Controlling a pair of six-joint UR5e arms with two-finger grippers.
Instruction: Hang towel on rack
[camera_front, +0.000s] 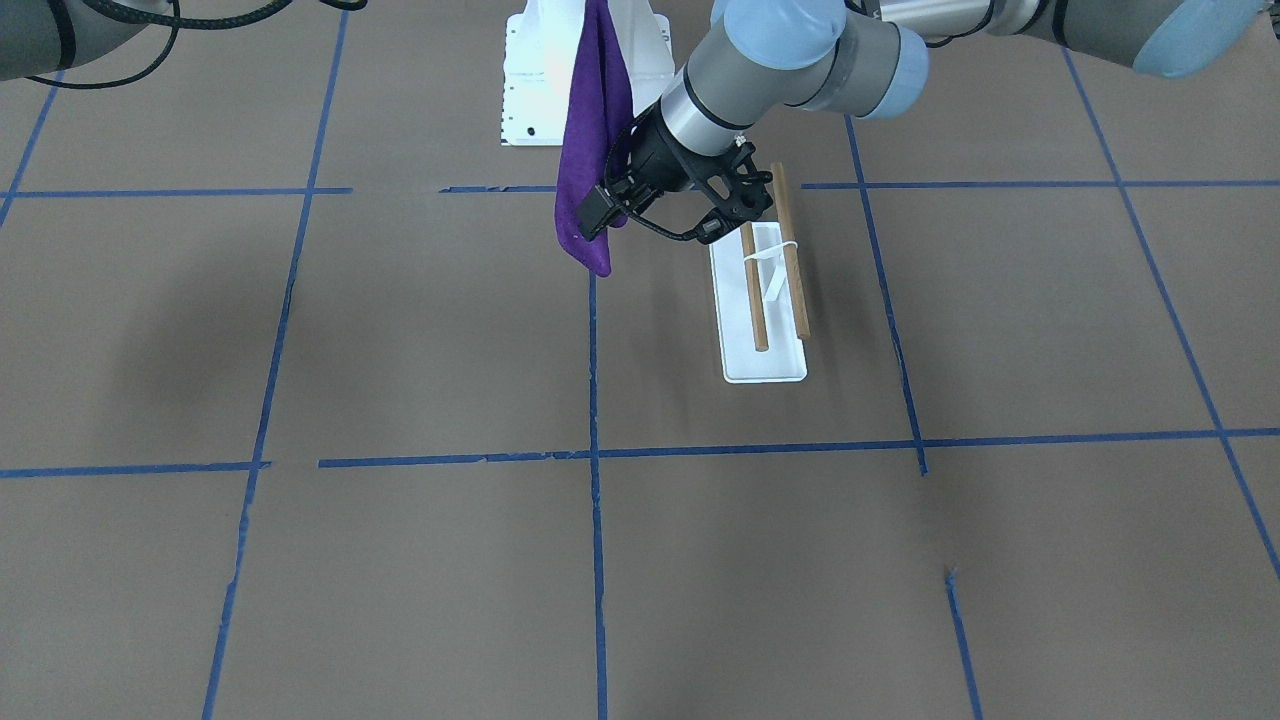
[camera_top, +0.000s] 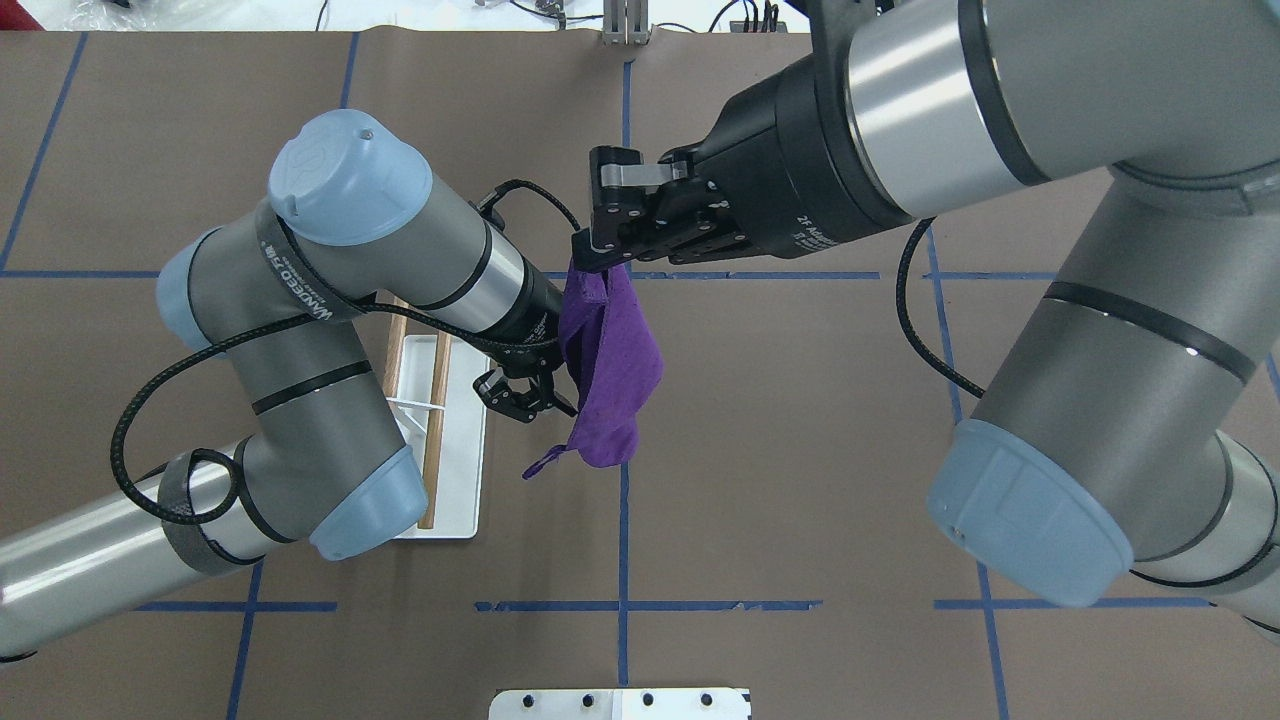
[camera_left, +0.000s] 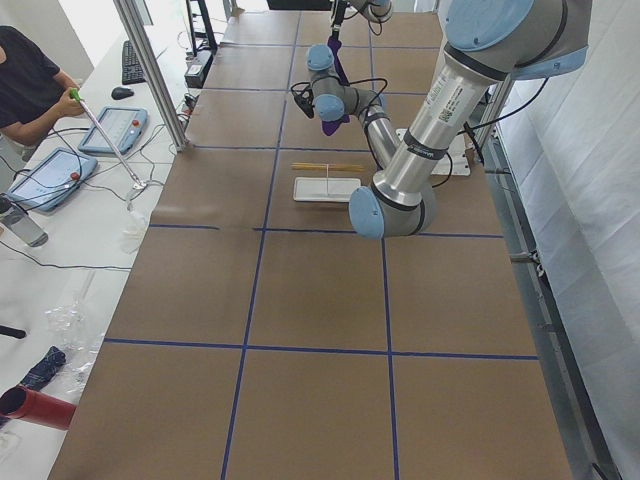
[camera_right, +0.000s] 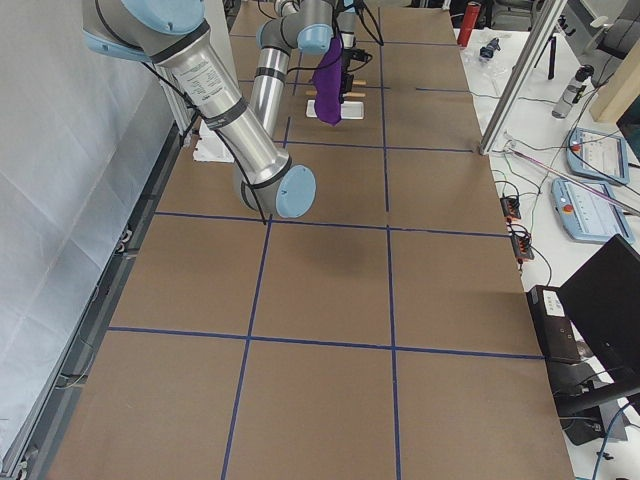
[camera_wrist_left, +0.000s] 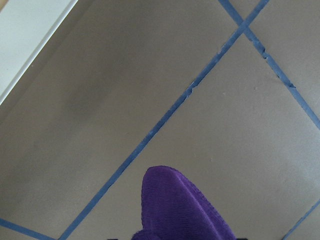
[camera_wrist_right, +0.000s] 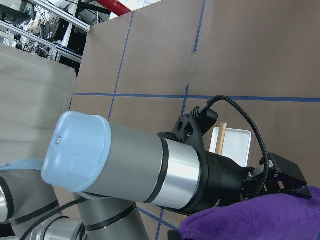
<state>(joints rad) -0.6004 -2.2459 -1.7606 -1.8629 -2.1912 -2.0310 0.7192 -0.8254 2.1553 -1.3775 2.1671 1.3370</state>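
towel (camera_front: 590, 130): purple, off the rack (camera_front: 765, 360). It hangs in the air just beside the rack's robot-side end, toward the centre tape line. You can see it touches neither dowel (camera_front: 756, 300).
right gripper (camera_top: 600, 245): jaws clenched on the towel's top edge, up above the rack and off to its side.
left gripper (camera_front: 598, 212): tip sits against the towel's lower half, next to the rack's robot-side end. Your left wrist view only gives you purple cloth at the bottom edge, no fingers. It's open, not pinching.
rack: white base flat on the table (camera_front: 400, 330), two wooden dowels parallel on the thin white support.
left arm: in your overhead view its elbow covers part of the rack.
table: brown cover, blue tape grid. The rack base sits inside one cell.
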